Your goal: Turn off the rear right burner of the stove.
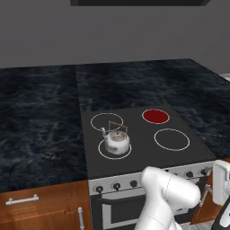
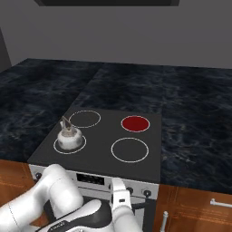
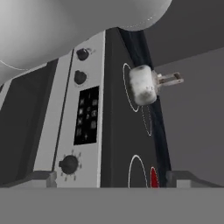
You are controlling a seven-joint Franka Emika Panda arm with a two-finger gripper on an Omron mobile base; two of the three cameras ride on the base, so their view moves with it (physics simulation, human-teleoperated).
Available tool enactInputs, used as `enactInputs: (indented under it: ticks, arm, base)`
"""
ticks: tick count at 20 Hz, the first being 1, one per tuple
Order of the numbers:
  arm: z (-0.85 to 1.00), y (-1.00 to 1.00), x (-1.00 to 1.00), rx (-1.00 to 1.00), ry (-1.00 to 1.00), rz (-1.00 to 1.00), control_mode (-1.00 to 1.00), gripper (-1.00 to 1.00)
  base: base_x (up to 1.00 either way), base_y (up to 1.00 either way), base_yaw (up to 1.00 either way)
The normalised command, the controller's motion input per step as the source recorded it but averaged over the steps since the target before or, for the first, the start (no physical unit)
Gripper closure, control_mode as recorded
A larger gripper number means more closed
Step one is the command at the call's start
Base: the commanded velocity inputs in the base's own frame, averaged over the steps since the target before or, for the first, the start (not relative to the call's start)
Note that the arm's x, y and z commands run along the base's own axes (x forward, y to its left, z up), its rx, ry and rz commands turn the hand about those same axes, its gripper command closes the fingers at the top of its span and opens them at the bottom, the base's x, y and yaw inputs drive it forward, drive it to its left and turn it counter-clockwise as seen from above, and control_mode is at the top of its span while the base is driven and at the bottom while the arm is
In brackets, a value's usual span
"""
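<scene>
Fingers [image 3: 39,177] spread empty near a knob [image 3: 69,164] on the stove [image 1: 134,177]; rear right burner [image 1: 155,116] glows red, so confirm knob first

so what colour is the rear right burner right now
Bright red, a solid glowing disc, clearest in the left base view.

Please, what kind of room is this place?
Most likely a kitchen: a black glass stove with a glowing red rear right burner, a kettle on it, dark stone counters and wooden cabinets.
</scene>
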Motion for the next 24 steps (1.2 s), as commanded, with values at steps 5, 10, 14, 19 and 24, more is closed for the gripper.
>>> enactInputs:
  ticks: [5,10,14,19,24]
  arm:
    - [-0.16,-0.16,0.0,0.0,-0.02,0.0,-1.0,-1.0]
    - [-0.12,-0.25,0.0,0.0,-0.02,0.0,-1.0,-1.0]
    - [-0.18,-0.25,0.01,0.0,-0.02,0.0,-1.0,-1.0]
    - [-0.19,-0.07,0.19,0.0,-0.01,0.0,-1.0,-1.0]
    - [-0.16,-0.01,0.23,0.01,0.0,0.0,-1.0,-1.0]
  base:
    - [0.0,0.0,0.0]
    - [0.0,0.0,0.0]
    - [0.0,0.0,0.0]
    - [0.0,0.0,0.0]
    - [0.0,0.0,0.0]
